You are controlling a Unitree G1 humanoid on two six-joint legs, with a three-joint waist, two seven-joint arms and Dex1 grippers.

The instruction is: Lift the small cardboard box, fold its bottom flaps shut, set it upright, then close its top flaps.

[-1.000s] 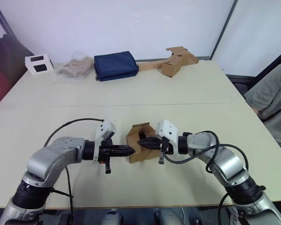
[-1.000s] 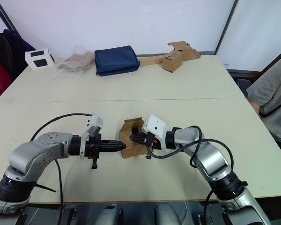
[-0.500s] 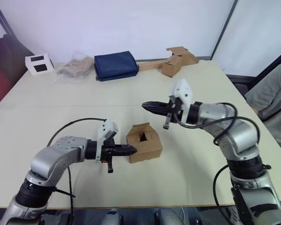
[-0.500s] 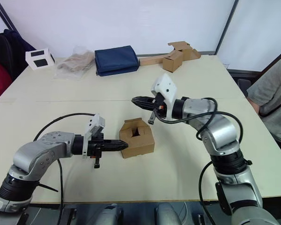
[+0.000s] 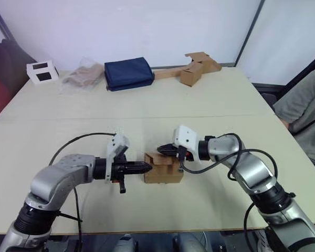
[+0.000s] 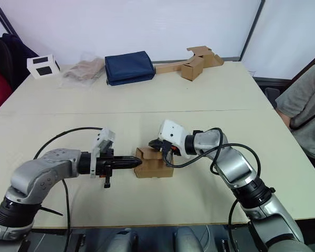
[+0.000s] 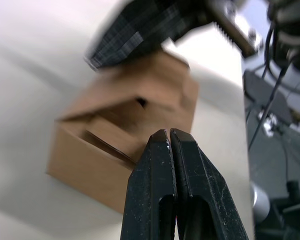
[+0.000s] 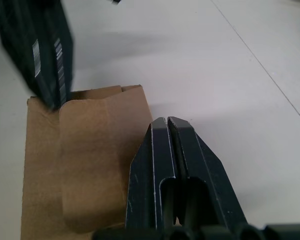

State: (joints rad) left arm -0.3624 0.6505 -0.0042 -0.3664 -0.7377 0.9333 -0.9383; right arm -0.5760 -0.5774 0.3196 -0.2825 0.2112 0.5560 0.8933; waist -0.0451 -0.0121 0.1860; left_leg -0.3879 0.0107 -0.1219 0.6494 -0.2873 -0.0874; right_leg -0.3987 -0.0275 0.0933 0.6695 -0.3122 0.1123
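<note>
The small cardboard box (image 5: 165, 173) sits upright on the table in front of me, low and squat. Its top flaps (image 8: 85, 165) lie folded over but not flat. The bottom flaps are hidden underneath. My right gripper (image 5: 163, 150) is shut, and its tip rests on the top of the box at the far edge. The left gripper (image 5: 147, 168) is also shut and holds nothing. It points level at the box's left side, its tip right against the wall. In the left wrist view the box (image 7: 115, 150) lies just beyond the shut fingers (image 7: 160, 150).
Along the far edge of the table stand a white box with black panels (image 5: 39, 71), a crumpled clear bag (image 5: 84, 76), a folded navy cloth (image 5: 129, 73) and another brown box on a long cardboard strip (image 5: 191, 71). A person's grey sleeve (image 5: 304, 110) shows at the right.
My right gripper swung up away from the box, then came back down onto its top. The top flaps now lie flatter. The left gripper stayed at the box's left side.
</note>
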